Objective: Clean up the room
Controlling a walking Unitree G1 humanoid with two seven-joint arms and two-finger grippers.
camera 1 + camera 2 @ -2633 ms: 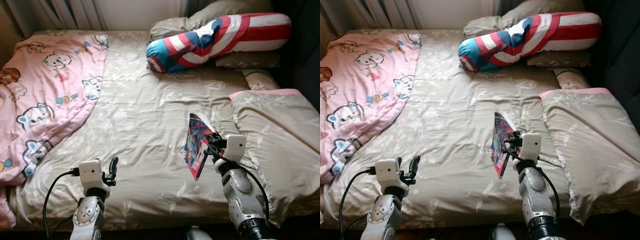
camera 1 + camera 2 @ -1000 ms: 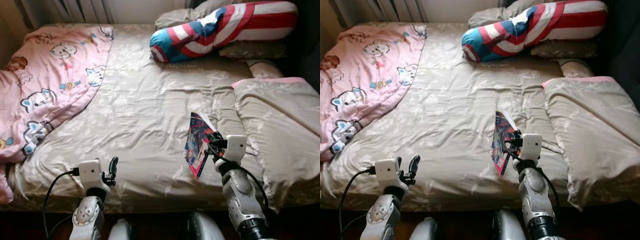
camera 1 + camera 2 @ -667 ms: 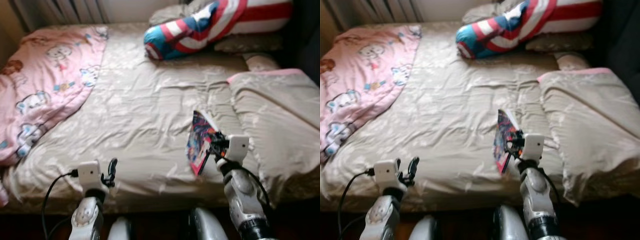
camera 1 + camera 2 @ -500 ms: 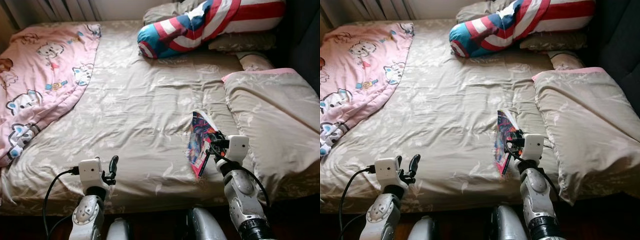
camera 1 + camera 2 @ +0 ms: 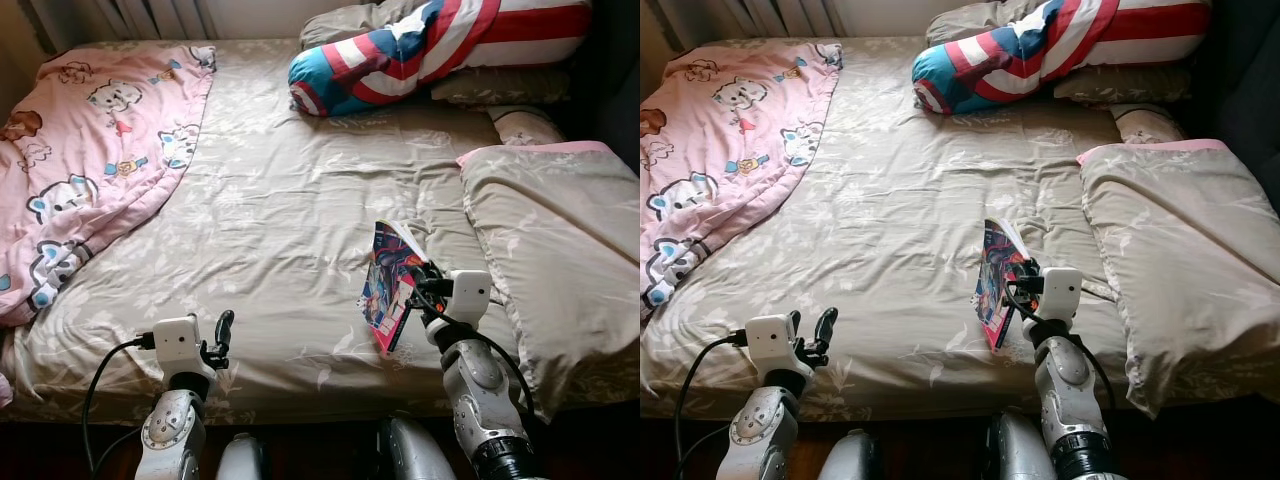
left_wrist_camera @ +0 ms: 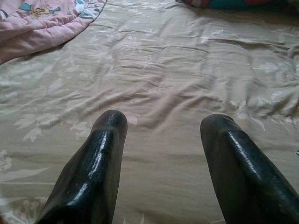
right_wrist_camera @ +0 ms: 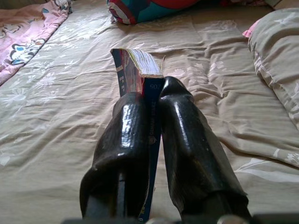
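our right gripper (image 5: pixel 418 288) is clamped on the book (image 5: pixel 388 285), the two black fingers (image 7: pixel 182 135) pressed to either side of its spine, holding it upright on edge, lower right of centre in the left eye view, just above the beige bedsheet (image 5: pixel 290 220). over the last couple of seconds the book has kept the same place in our grip, pages fanned at the top; what has shifted is the whole picture, with the dark floor edge and our own feet now showing at the bottom, so we judge that we have leaned forward and down rather than moved the book. that suggests the pick-up is done and the book is ready to be carried to wherever it belongs.

the right arm is bent up from the lower right, wrist raised, fingers pointing toward the striped bolster (image 5: pixel 430 50) at the upper right. our left gripper (image 5: pixel 222 335) sits at the lower left, fingers spread apart and holding nothing, over the sheet near the bed's front edge. the pink blanket (image 5: pixel 90 150) lies bunched at the upper left, and a beige pillow (image 5: pixel 550 250) rests on the right.
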